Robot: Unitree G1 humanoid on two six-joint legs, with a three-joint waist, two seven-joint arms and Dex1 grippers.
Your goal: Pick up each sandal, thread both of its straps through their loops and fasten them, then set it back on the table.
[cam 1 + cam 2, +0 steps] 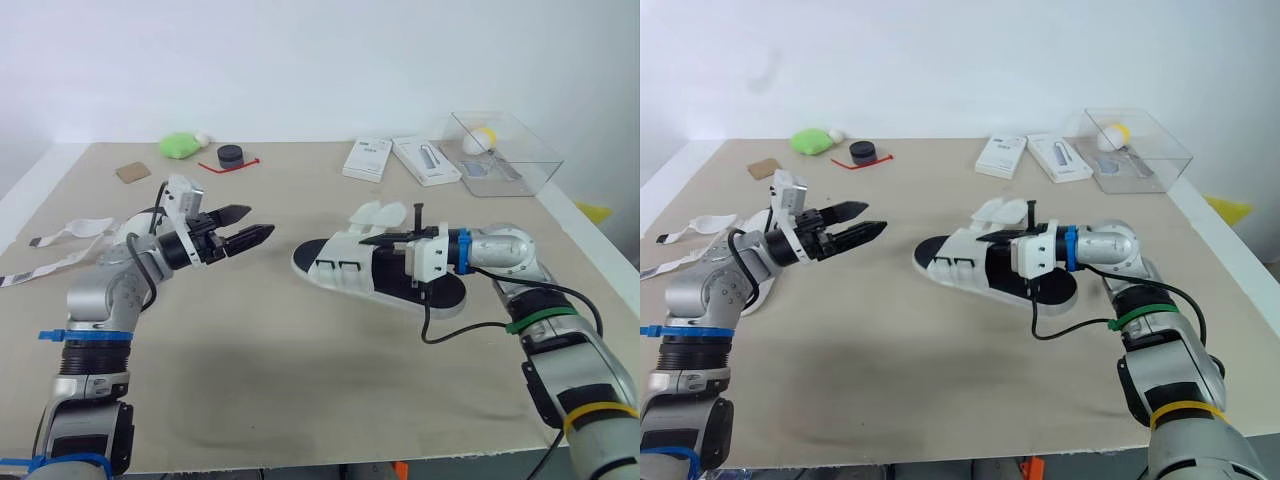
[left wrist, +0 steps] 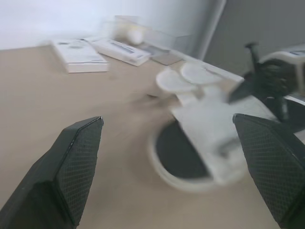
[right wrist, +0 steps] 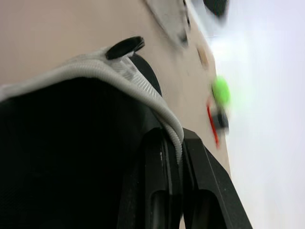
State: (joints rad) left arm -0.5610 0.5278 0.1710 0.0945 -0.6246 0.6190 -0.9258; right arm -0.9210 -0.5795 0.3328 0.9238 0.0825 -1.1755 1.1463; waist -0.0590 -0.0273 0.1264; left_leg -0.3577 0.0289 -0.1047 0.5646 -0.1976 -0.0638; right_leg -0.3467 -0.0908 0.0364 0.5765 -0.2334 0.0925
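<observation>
A white sandal (image 1: 345,262) with a black footbed is held up over the middle of the table, its two strap flaps (image 1: 380,213) folded open on the far side. My right gripper (image 1: 375,239) reaches over it from the right and is shut on the sandal's edge, pinched between its fingers (image 3: 159,191). My left gripper (image 1: 260,221) hovers open to the left of the sandal, pointing at its toe end. In the left wrist view the sandal (image 2: 200,124) lies ahead between the wide-spread fingers (image 2: 71,162). A second sandal (image 1: 75,232) with loose straps lies at the far left, partly behind my left arm.
Two white boxes (image 1: 368,158) and a clear plastic container (image 1: 505,150) stand at the back right. A green object (image 1: 180,146), a black round piece (image 1: 231,155) with a red cord and a brown card (image 1: 132,172) lie at the back left.
</observation>
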